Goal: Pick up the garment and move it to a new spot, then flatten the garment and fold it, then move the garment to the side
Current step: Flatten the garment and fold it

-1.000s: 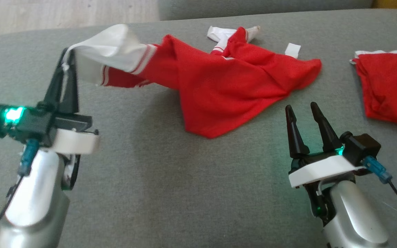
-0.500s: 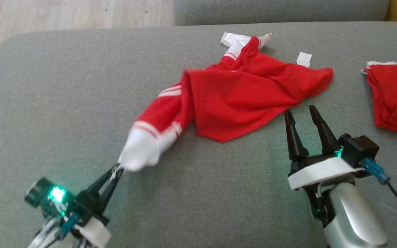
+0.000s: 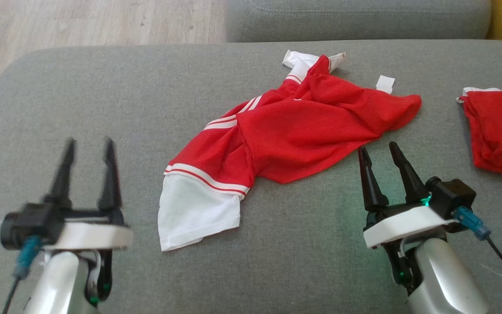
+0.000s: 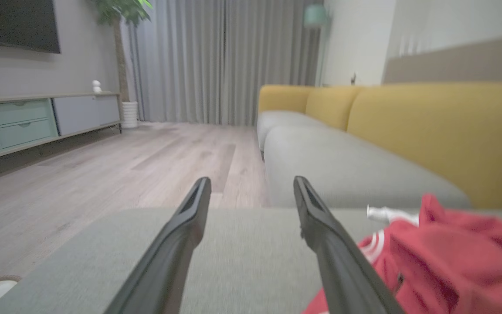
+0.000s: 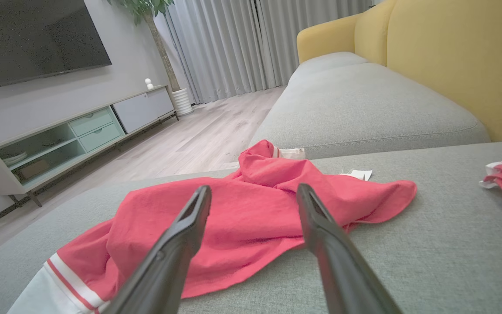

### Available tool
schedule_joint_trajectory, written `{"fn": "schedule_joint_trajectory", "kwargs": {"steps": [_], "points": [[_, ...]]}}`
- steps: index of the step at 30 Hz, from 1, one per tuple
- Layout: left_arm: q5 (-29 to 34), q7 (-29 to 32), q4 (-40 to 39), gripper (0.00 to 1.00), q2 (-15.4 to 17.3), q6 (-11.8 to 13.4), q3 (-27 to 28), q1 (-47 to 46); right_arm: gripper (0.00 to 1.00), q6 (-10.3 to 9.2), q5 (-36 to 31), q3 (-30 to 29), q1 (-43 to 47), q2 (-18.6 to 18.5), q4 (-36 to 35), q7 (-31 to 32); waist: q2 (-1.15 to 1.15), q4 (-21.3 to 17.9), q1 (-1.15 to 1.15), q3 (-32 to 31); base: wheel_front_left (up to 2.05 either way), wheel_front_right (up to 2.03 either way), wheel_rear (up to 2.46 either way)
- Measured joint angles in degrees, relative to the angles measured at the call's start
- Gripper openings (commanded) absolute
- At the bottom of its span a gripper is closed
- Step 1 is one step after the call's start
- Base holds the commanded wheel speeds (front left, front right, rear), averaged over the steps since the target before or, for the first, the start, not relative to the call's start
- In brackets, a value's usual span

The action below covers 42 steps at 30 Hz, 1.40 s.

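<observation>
Released: red-and-white jersey point(image 3: 294, 131), dropped by left claw point(image 3: 89, 141), now spread and empty, sleeve point(image 3: 194, 213) flat on sofa seat point(image 3: 103, 96) between both claws; right claw point(image 3: 377, 147) spread, tips just short of hem point(image 3: 320, 172); risk: crumpled body folds crooked unless flattened first.

Head camera looks down; low wrist cameras share the garment point(image 3: 303, 131).
</observation>
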Motion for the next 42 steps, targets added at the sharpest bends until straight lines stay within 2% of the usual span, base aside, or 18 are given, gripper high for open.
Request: {"fn": "schedule_joint_trajectory", "kwargs": {"steps": [3,6,11,19,24,32,42], "points": [[-1.7,-0.1,-5.5,1.00,-3.6,0.9,4.5,0.7,1.00,0.00,-0.3,0.3,0.0,0.0,0.0,0.0,0.00,-0.2,0.00,-0.4,0.00,0.00,0.00],[-1.0,-0.3,-7.3,1.00,-6.7,1.0,6.0,3.4,1.00,0.00,-0.5,0.4,0.4,0.0,-0.1,0.0,0.00,-0.4,0.00,-0.8,0.00,0.00,0.00],[0.5,-0.2,-6.7,1.00,-10.3,-0.7,6.4,9.0,1.00,0.00,-0.5,0.5,1.8,0.0,-0.1,0.0,0.00,-0.5,0.00,-1.0,0.00,0.00,0.00],[2.9,-0.2,-6.4,1.00,-11.7,-3.9,8.6,8.8,1.00,0.00,-1.7,0.7,1.9,0.0,-0.6,0.6,0.00,0.4,0.00,-0.8,0.00,0.00,0.00],[3.8,-0.2,-5.6,1.00,-12.2,-5.0,8.3,7.8,1.00,0.00,-5.3,5.1,1.1,0.0,0.3,4.9,0.00,1.4,0.00,0.6,0.00,0.00,0.00],[3.5,-0.2,-3.3,1.00,-12.3,-5.6,5.5,5.3,1.00,0.00,-10.9,13.7,-7.2,-0.8,9.8,11.6,0.00,4.6,0.01,3.1,0.00,0.00,0.00],[1.5,-0.2,-2.6,1.00,-12.5,-5.2,1.6,3.6,1.00,0.00,-11.1,16.8,-15.7,-2.4,21.0,15.3,0.00,9.1,0.01,5.4,0.00,0.00,0.00]]}}
